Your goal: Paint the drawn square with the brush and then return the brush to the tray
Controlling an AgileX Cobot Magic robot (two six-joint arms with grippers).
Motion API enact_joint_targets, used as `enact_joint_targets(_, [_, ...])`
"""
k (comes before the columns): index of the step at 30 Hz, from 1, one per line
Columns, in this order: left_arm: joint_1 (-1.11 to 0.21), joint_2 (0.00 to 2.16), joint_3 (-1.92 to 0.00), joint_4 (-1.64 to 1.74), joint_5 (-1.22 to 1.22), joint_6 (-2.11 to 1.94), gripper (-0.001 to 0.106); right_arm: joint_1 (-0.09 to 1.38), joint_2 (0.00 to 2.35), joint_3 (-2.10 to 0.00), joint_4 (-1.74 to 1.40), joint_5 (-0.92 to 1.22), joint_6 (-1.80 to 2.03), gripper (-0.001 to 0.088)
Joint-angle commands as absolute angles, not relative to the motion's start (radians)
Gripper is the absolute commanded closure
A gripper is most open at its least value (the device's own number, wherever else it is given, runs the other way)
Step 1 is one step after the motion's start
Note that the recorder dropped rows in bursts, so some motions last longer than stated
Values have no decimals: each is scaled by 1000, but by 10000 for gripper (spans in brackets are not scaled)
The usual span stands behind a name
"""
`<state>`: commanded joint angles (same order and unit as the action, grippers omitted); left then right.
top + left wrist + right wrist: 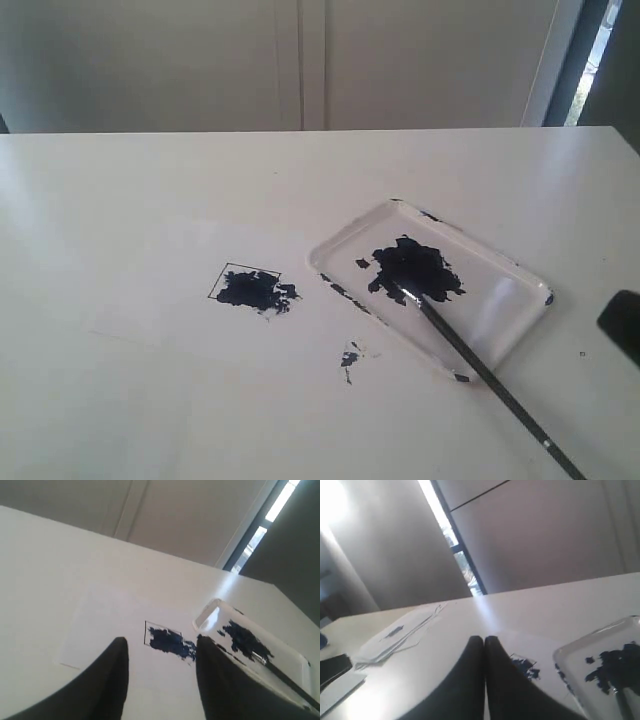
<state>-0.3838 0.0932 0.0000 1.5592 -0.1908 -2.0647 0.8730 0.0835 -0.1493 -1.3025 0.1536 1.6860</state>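
The drawn square [250, 288] is a small black outline on a white sheet, filled with dark blue-black paint; it also shows as the square [165, 640] and the square [524, 666]. To its right lies the tray [500, 310], its paint blot in the middle. The brush [480, 365] rests with its tip in the blot and its handle over the tray's near rim, held by nothing. My left gripper [161, 647] stands open, away from the square, with nothing between its fingers. My right gripper [484, 642] is shut and empty. In the exterior view only a dark part of the right arm [622, 325] shows at the right edge.
A small stray paint splatter [349, 357] lies on the table between the square and the tray's near rim. Papers [400, 632] and a dark object [332, 667] lie farther off in the right wrist view. A wall stands behind the table.
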Motion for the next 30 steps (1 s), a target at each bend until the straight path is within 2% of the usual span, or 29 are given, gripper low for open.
enact_joint_targets(6, [-336, 1, 0, 1559, -193, -2065, 575, 695, 59, -149, -1303, 154, 1686, 868])
enact_joint_targets(16, [-222, 0, 0, 1559, -195, -2065, 575, 421, 43, -149, -1303, 154, 1686, 868])
enact_joint_targets(20, [-222, 0, 0, 1559, -193, -2065, 575, 296, 0, -140, -1303, 146, 1686, 868])
enact_joint_targets(25, [-222, 0, 0, 1559, -195, -2065, 575, 150, 0, -34, -1303, 153, 1686, 868])
enact_joint_targets(30, [-222, 0, 0, 1559, -195, -2065, 575, 137, 0, 0, -1295, 165, 1686, 868])
